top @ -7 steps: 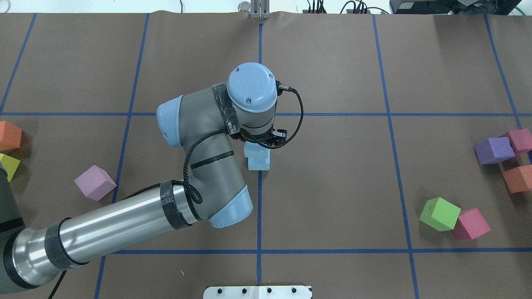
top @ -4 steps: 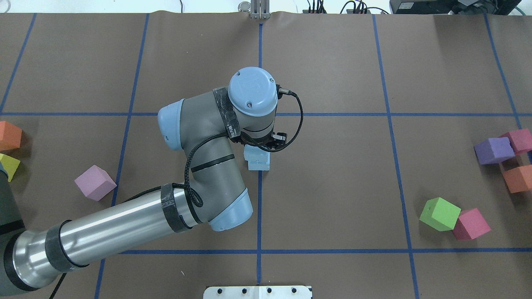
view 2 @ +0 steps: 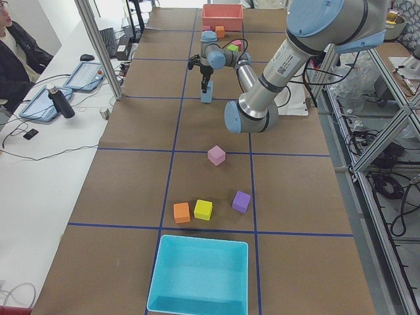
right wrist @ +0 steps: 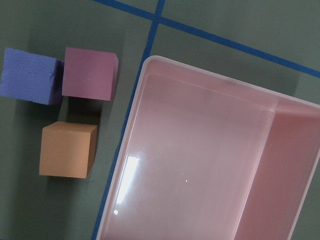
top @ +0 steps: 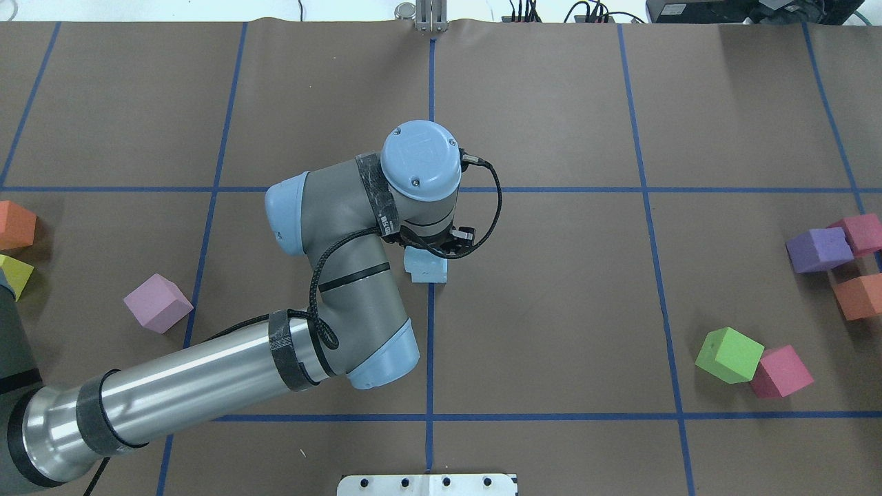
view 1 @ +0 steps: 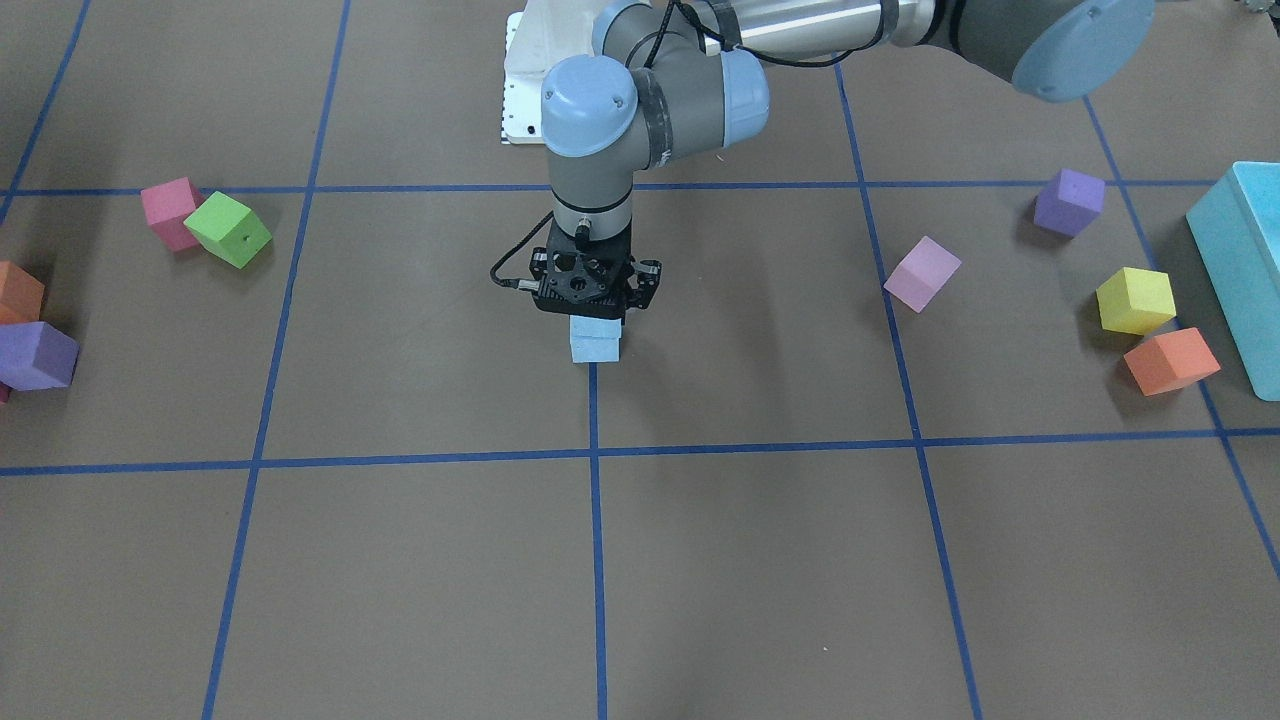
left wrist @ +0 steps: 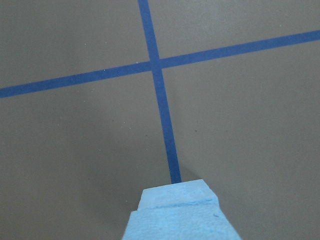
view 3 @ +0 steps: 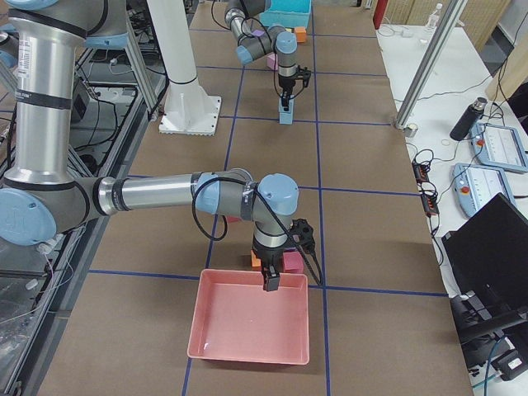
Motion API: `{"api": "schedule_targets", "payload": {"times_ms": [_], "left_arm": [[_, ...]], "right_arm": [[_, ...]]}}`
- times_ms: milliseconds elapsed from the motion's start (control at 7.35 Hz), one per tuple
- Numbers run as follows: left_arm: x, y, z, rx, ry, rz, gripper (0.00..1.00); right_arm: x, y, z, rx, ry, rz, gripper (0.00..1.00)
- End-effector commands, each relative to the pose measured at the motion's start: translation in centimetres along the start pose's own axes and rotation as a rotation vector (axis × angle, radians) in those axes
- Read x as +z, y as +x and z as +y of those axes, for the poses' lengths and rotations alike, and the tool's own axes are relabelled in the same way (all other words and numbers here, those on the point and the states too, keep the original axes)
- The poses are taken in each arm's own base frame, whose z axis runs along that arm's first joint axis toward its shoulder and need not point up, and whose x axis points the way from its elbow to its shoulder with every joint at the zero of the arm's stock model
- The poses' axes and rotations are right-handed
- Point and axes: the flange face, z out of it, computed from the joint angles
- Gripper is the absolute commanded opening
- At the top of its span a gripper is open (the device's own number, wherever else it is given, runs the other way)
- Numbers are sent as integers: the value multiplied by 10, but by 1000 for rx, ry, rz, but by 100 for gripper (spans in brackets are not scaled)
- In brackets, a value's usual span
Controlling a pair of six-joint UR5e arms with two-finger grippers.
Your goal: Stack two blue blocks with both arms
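Two sky-blue foam cubes stand at the table's centre on the blue tape line. The upper blue block (view 1: 596, 326) sits on or just above the lower blue block (view 1: 595, 351), slightly offset in the overhead view (top: 428, 274). My left gripper (view 1: 596, 318) points straight down and is shut on the upper block. The left wrist view shows blue foam (left wrist: 177, 220) at its bottom edge. My right gripper (view 3: 271, 283) hangs far off over the rim of a pink tray; I cannot tell if it is open or shut.
The pink tray (right wrist: 210, 165) lies beside purple (right wrist: 30, 75), magenta (right wrist: 89, 72) and orange (right wrist: 67, 149) cubes. Green (top: 729, 355) and magenta (top: 781, 372) cubes lie to the right. A lilac cube (top: 157, 303), yellow (view 1: 1135, 300) and orange (view 1: 1170, 360) cubes and a teal box (view 1: 1245, 270) lie to the left.
My left wrist has come down with the upper blue block, and the gap and offset to the lower block have shrunk. Nothing else has moved.
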Motion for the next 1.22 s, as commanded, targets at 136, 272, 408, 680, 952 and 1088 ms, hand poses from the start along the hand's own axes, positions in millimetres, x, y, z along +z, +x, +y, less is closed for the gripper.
{"api": "schedule_targets", "payload": {"times_ms": [136,272,408,680,952,1088], "left_arm": [[0,3,2,6,3,6,58],[1,3,3,9,3,6,79],[1,4,4,7,4,6,98],[-11,5,2,3,15,23,98],[-79,-22,-30,-37,4,131,98],[-113,-59,-59,-86,-16,179,98]], "right_arm": [[0,0,0,0,0,-2,100],[0,0,0,0,0,-2,100],[0,0,0,0,0,-2,100],[0,0,0,0,-1,0,100],[1,1,0,1,-2,-3,100],[3,2,1,5,-6,-4,100]]}}
